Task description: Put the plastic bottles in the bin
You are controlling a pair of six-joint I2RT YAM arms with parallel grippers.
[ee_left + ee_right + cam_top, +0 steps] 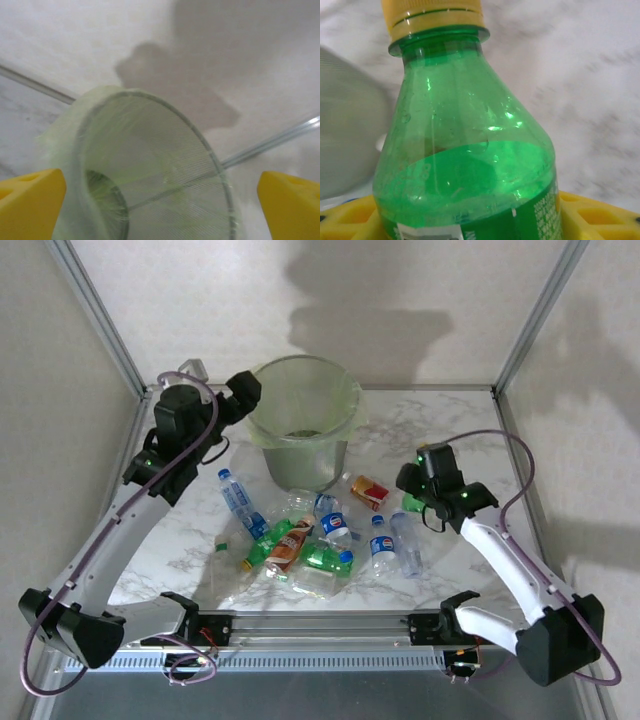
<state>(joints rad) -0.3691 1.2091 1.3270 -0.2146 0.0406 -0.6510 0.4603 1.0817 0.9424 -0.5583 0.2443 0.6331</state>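
Got the left gripper (243, 390) spread wide at the left rim of the bin (300, 455), holding nothing. Seeing the right gripper (412, 490) clamped on a green bottle (470, 165), yellow cap, right of the bin. Also got the other bottles (300, 540) scattered on the table (450, 430) in front of it.

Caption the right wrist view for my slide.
Green bottle with yellow cap between the right gripper's fingers, marble table behind.
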